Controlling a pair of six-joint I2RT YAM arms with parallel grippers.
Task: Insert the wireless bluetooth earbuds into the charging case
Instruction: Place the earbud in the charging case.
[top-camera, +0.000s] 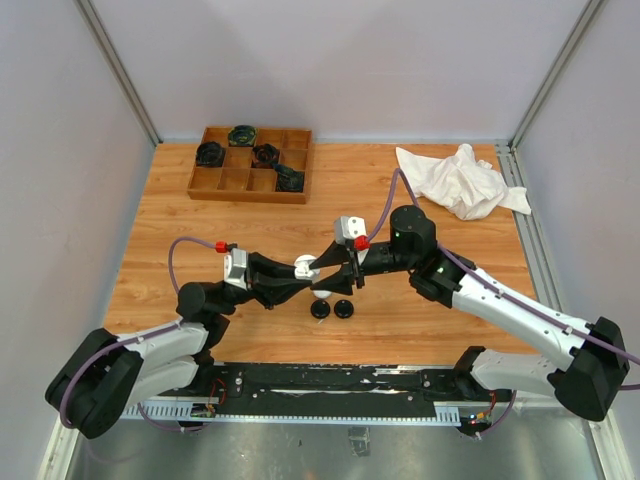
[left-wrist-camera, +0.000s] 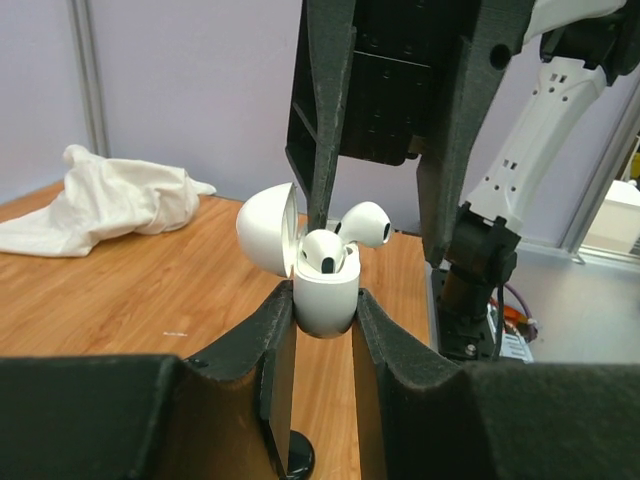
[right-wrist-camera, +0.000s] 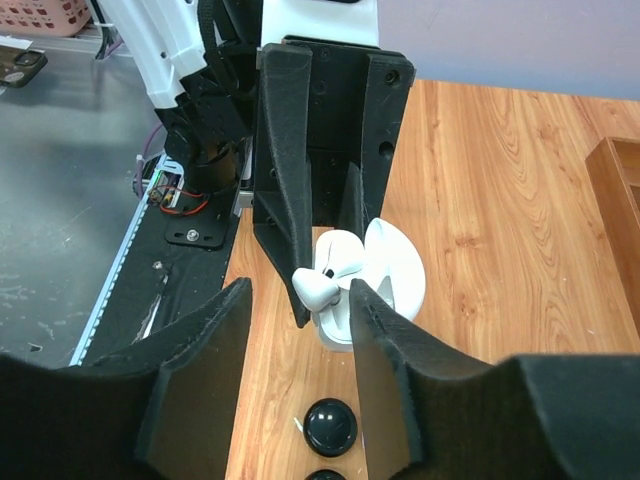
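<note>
The wooden table (top-camera: 150, 260) carries a compartmented wooden tray (top-camera: 245, 197) at upper left and a crumpled white cloth (top-camera: 462, 180) at upper right. Both arms meet at mid-frame, well away from every edge.

The left claw (left-wrist-camera: 324, 312) pinches the body of the small white charging case (left-wrist-camera: 326, 285) and holds it upright above the table, its lid swung open toward the left of the left wrist view. The right claw (right-wrist-camera: 300, 292) comes at it from above, jaws spread and gripping nothing.

One white earbud (left-wrist-camera: 320, 250) sits in the case. A second white earbud (left-wrist-camera: 366, 222) lies between the spread jaws, tilted up and right out of the case mouth, and looks not fully seated. The right arm is the nearer one, and a downward push looks due. The lid closes off the left side, while above and to the right there is open room. Two small black pucks (top-camera: 320, 310) rest on the table just below.
</note>
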